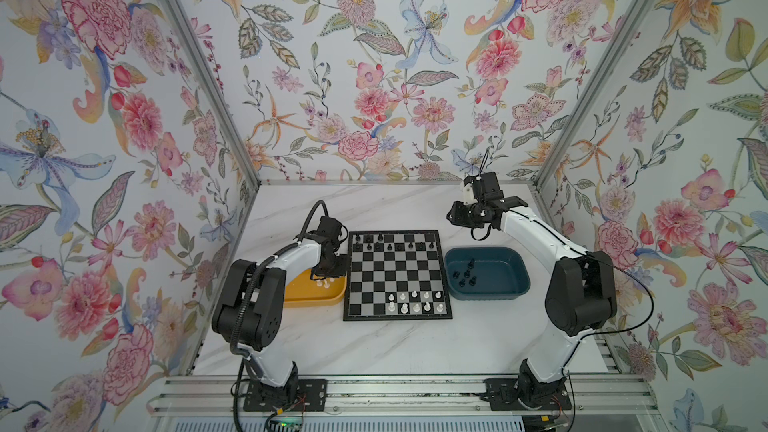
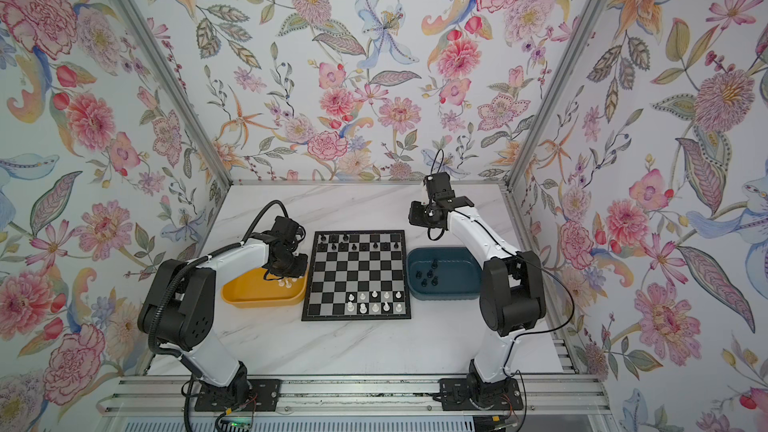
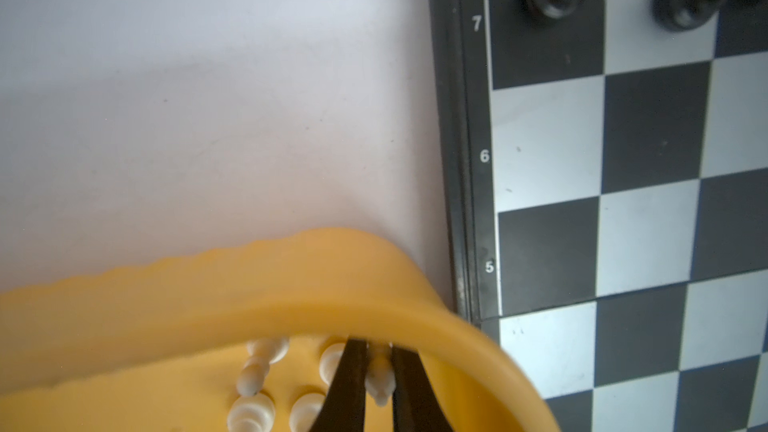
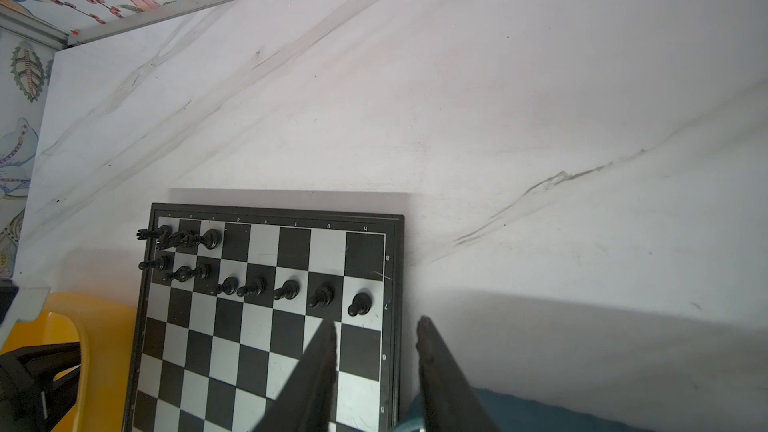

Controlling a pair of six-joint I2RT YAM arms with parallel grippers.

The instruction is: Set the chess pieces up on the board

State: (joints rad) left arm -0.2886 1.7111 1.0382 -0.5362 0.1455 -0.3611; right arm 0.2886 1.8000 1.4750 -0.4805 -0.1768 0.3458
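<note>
Left wrist view, left pincer gripping white piece lengthwise

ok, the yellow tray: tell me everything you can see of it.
The yellow tray is a shallow rounded-corner rectangle, smooth, plastic-looking, with a thick rolled rim. It sits flat on the white marbled table, close beside the left edge of the board in both top views; contact unclear. A few white chess pieces sit near its far corner by the board. The left gripper reaches in, shut on one white piece; the left arm hides part.
</note>
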